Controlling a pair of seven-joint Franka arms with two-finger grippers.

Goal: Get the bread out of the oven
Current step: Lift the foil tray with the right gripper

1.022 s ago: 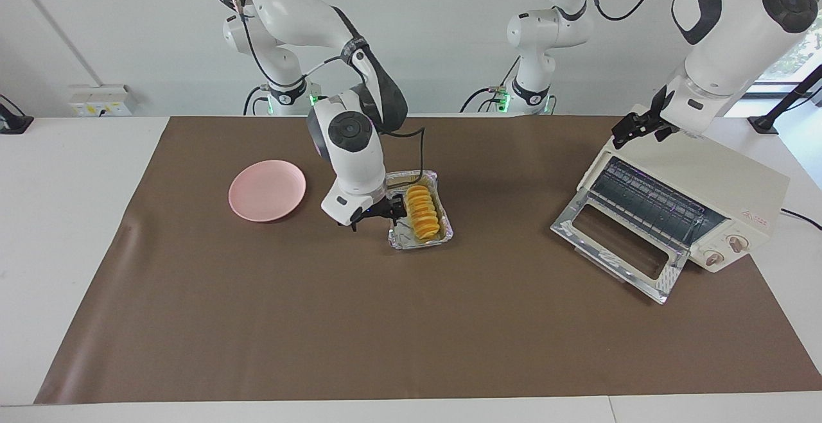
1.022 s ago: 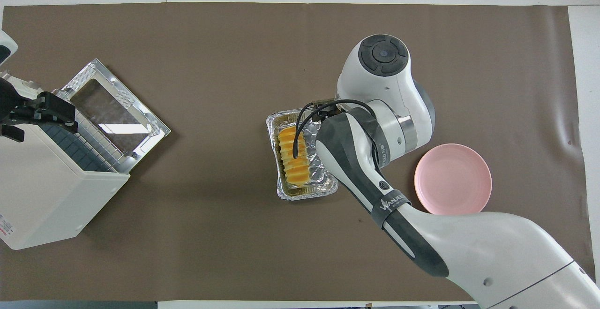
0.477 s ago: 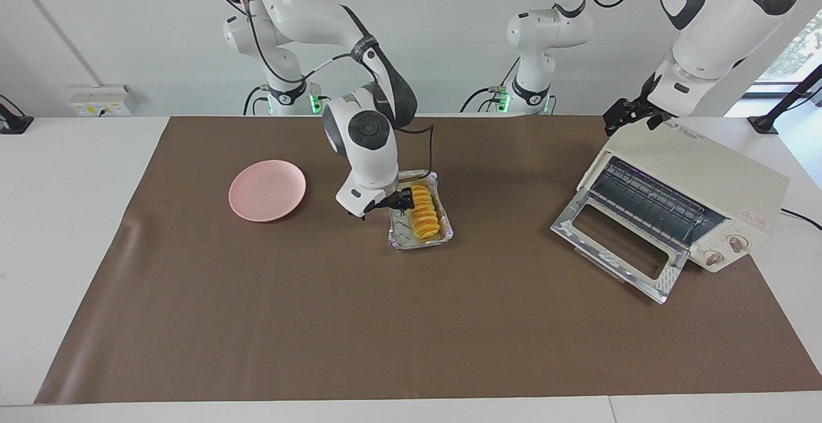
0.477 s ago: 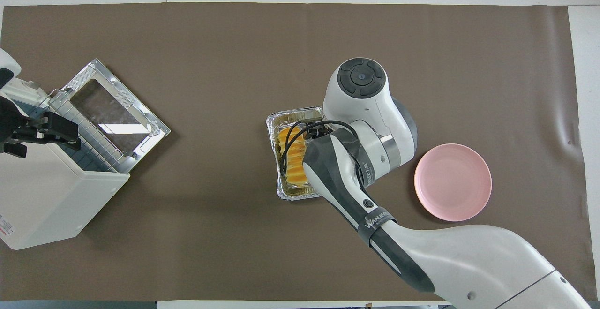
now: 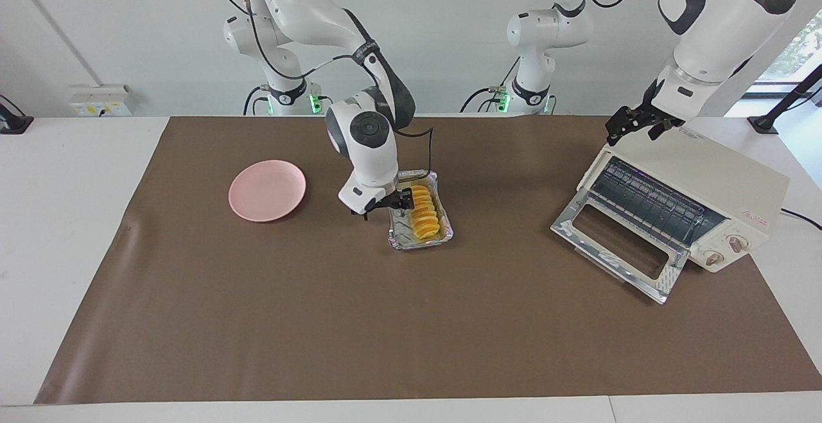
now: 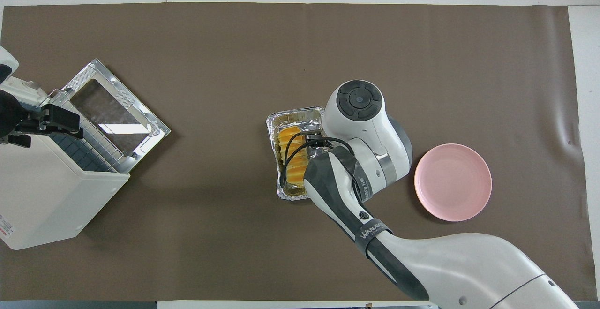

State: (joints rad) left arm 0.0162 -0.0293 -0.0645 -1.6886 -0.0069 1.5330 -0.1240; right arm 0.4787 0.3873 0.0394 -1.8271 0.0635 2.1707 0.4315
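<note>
Bread (image 5: 424, 213) lay in foil tray (image 5: 420, 239); likely light and soft, best gripped mid-length. Right claw (image 5: 403, 203) still wide open.

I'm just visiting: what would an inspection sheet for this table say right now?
Surface: brown mat on a white table.
Job's things: bread in a foil tray mid-mat; oven, door down, at the left arm's end.
Clutter: pink plate, bare, beside the tray.
Grippers: right gripper at the bread; left gripper over the oven's top.
Cables: black cable looped on the right wrist.
Surroundings: wall socket.
</note>
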